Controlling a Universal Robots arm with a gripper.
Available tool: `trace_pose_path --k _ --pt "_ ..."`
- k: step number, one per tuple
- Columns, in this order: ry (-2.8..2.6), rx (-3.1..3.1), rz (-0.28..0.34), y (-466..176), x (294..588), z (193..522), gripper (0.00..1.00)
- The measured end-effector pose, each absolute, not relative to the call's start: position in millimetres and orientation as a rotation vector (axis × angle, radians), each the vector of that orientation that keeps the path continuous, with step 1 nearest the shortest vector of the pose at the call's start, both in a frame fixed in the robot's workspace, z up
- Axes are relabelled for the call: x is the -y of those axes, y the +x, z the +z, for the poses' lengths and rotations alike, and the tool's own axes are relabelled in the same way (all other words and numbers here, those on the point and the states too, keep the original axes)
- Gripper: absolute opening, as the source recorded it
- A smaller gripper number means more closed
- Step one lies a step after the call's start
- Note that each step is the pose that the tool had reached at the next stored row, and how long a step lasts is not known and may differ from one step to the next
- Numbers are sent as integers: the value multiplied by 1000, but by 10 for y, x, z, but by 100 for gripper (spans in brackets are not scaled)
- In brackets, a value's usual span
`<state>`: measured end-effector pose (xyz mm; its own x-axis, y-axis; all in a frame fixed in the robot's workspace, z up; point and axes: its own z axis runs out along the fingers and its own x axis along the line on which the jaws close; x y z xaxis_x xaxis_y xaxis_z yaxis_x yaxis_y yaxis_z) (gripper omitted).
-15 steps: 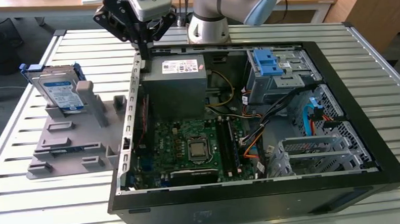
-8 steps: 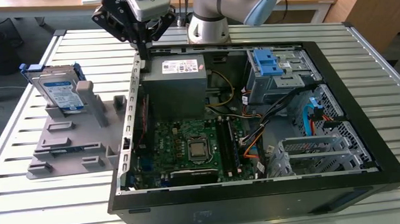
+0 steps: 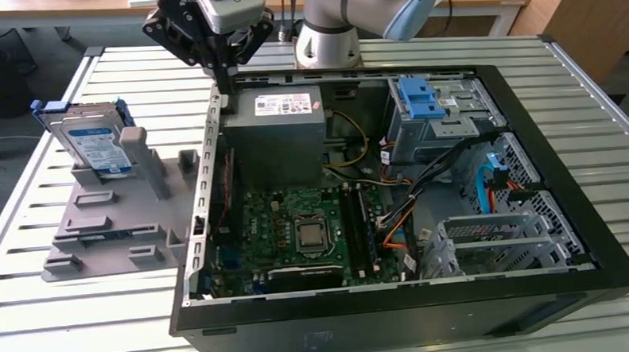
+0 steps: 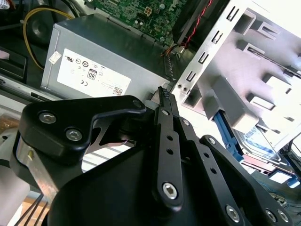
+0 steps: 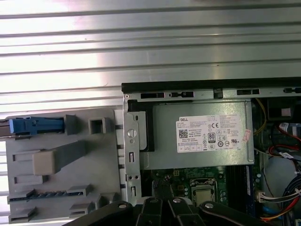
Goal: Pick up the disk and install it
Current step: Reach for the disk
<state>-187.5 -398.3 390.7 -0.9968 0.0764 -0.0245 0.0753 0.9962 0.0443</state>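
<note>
We see the gripper (image 3: 227,84) closed on nothing near the white-stickered power supply (image 3: 281,134), the blue-and-white-labelled disk (image 3: 93,144) upright in its grey stand (image 3: 116,232).

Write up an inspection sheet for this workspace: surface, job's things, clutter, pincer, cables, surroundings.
Surface: slatted metal table, carrying a grey holder and an open computer case.
Job's things: disk stands on edge in the holder, on the exterior view's left of the computer case, not gripped.
Clutter: nothing seen loose on the table.
Pincer: pincer shut and empty, above the case's far corner beside the grey power box.
Cables: yellow, orange, black and blue wires lie inside the case.
Surroundings: wooden furniture behind the table.
</note>
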Motion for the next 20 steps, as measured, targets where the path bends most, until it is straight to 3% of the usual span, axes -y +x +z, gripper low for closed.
trace_pose_path --k 20 --pt "118 -3113 68 -1975 3983 3906 11"
